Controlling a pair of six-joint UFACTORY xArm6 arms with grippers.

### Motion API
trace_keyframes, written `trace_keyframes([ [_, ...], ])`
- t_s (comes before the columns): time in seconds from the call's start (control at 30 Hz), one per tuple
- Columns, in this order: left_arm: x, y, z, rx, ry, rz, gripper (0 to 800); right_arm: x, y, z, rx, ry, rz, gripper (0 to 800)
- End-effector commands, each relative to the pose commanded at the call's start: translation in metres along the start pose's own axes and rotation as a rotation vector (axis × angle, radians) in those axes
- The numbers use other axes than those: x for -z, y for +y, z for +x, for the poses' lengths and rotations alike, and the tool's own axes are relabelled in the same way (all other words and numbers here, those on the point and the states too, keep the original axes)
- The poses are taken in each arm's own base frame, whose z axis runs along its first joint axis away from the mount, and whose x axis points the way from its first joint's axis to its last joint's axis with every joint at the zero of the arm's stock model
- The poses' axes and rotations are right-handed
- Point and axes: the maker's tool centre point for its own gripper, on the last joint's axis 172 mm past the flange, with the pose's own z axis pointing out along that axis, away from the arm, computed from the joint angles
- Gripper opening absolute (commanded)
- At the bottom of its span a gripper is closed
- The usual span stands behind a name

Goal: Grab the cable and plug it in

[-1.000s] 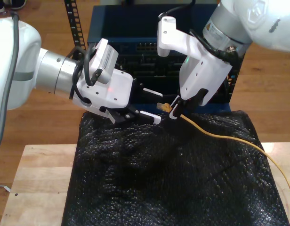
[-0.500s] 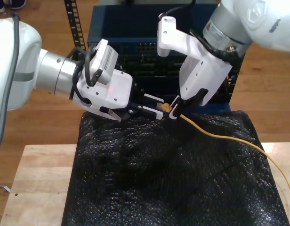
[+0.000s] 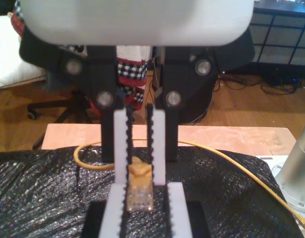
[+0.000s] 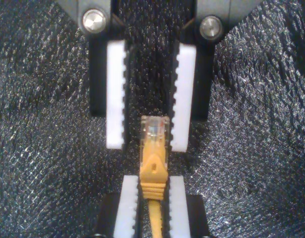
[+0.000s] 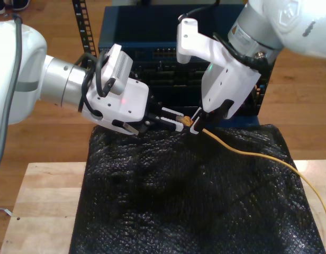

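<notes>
The yellow-orange cable (image 5: 247,153) runs over the black mat from the exterior view's right up to my second gripper (image 5: 195,127). My second gripper (image 4: 152,198) is shut on the orange boot just behind the clear plug (image 4: 155,126). The plug tip points at my first gripper (image 5: 176,117), which comes in from the exterior view's left. My first gripper (image 4: 148,139) is open, its white pads (image 4: 115,94) either side of the plug tip with small gaps. Along the first wrist view, the plug (image 3: 139,198) sits between my first gripper (image 3: 142,210) pads.
A dark blue rack unit with a row of ports (image 5: 163,53) stands behind the grippers. The black bubble-textured mat (image 5: 179,201) covers a wooden table (image 5: 41,206). The cable's slack (image 3: 231,158) trails across the mat to a silver arm part (image 3: 296,168).
My first gripper has moved toward the plug and narrowed its fingers around the tip. My second gripper has held still with the cable.
</notes>
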Motion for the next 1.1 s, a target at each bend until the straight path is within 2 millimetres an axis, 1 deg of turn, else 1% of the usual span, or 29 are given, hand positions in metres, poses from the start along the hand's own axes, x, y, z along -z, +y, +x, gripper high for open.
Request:
trace_keyframes([
  [0.07, 0.0, 0.0, 0.0, 0.002, -0.001, 0.001, 129, -0.001, 0.0, 0.0, -0.001, -0.001, 0.001, 24],
  [0.1, 0.0, 0.0, 0.0, 0.004, 0.001, 0.001, 99, 0.0, 0.0, 0.0, 0.0, 0.0, 0.0, 24],
  [0.2, 0.0, 0.0, 0.0, 0.006, 0.001, 0.001, 90, -0.001, 0.0, 0.0, -0.001, -0.001, 0.001, 24],
  [0.3, 0.0, 0.0, 0.0, 0.006, 0.001, 0.003, 44, 0.0, 0.0, 0.0, 0.001, 0.0, 0.001, 24],
  [0.4, 0.0, 0.0, 0.0, 0.005, 0.0, 0.003, 25, 0.0, -0.001, 0.0, 0.001, -0.001, 0.002, 26],
  [0.47, 0.0, 0.0, 0.0, 0.006, 0.0, 0.003, 14, 0.0, -0.001, 0.0, 0.001, -0.001, 0.002, 50],
  [0.5, 0.0, 0.0, 0.0, 0.008, 0.001, 0.002, 7, 0.0, -0.001, 0.0, 0.001, -0.001, 0.002, 107],
  [0.57, 0.001, 0.0, 0.0, 0.008, 0.001, 0.003, 3, 0.0, -0.001, 0.001, 0.001, 0.0, 0.004, 334],
  [0.6, 0.001, 0.0, 0.001, 0.007, 0.001, 0.004, 3, 0.0, -0.003, 0.001, 0.003, 0.0, 0.006, 382],
  [0.63, 0.001, 0.0, 0.001, 0.007, 0.001, 0.004, 3, 0.0, -0.003, 0.0, 0.002, -0.001, 0.008, 395],
  [0.73, 0.001, 0.0, 0.003, -0.001, 0.002, 0.001, 3, 0.002, -0.003, 0.001, 0.006, 0.001, 0.003, 485],
  [0.77, 0.001, 0.001, 0.003, -0.002, 0.003, -0.001, 2, 0.003, -0.003, 0.002, 0.007, 0.002, 0.001, 527],
  [0.9, 0.003, 0.0, 0.002, 0.017, 0.008, -0.002, 2, 0.013, -0.005, 0.004, 0.039, 0.011, -0.021, 740],
  [0.97, 0.001, 0.003, 0.001, 0.041, 0.016, -0.021, 2, 0.02, -0.006, 0.006, 0.069, 0.015, -0.039, 798],
  [1.1, 0.001, 0.009, 0.001, 0.1, 0.06, -0.065, 2, 0.031, -0.006, 0.009, 0.099, 0.024, -0.066, 799],
])
